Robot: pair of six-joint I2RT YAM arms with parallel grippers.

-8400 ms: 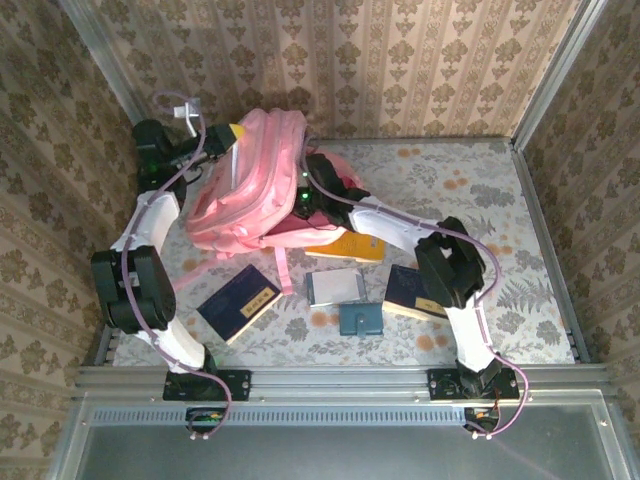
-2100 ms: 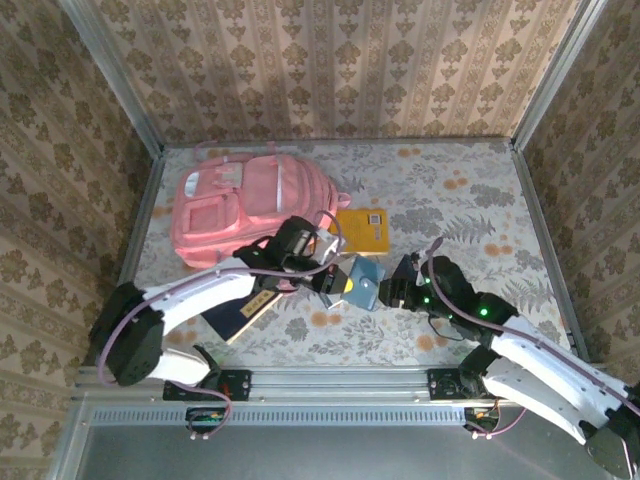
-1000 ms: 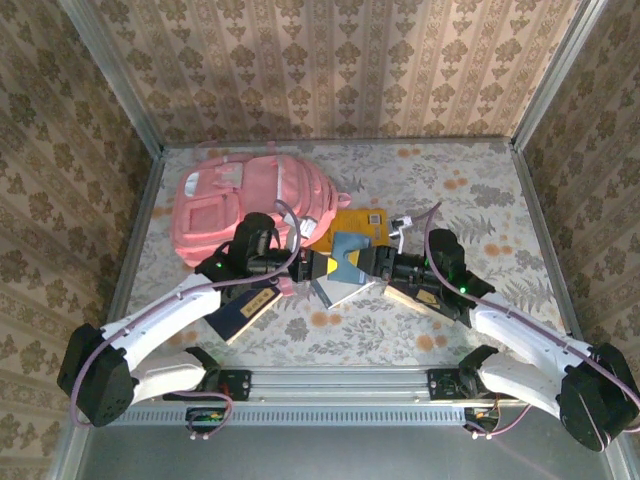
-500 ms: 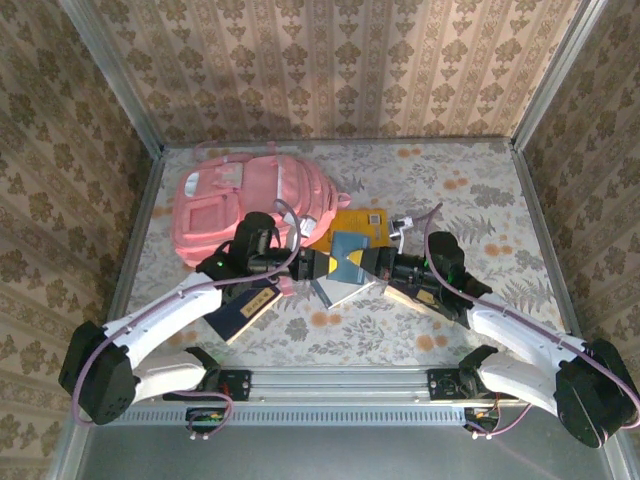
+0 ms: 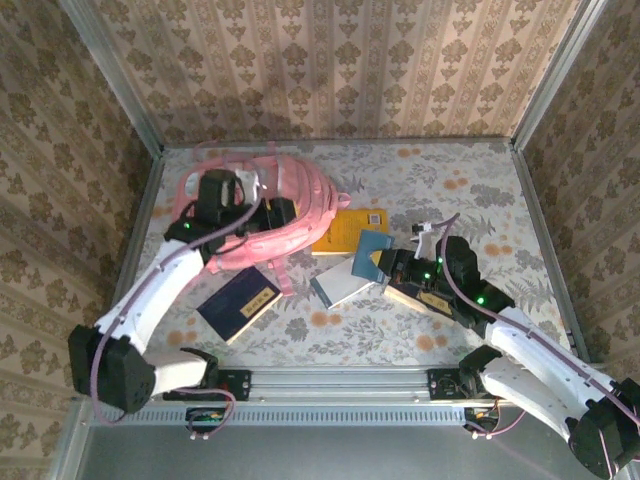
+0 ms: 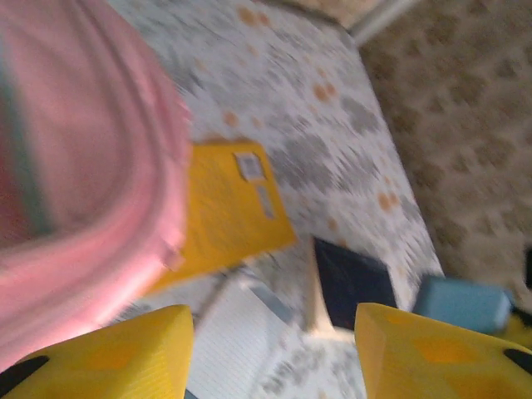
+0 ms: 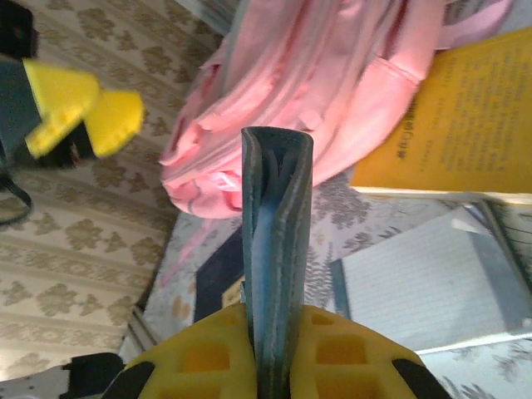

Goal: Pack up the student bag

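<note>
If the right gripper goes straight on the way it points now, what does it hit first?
Most likely the pink student bag. The right gripper has its jaws shut on a blue case sticking out ahead, so the case would touch the bag first. Depth is unclear.

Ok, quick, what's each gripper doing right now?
Left gripper: open, empty.
Right gripper: shut on the small blue case.

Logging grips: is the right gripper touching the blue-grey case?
Touching. The right wrist view shows the right gripper with its yellow fingers pressed against both sides of the blue-grey case.
</note>
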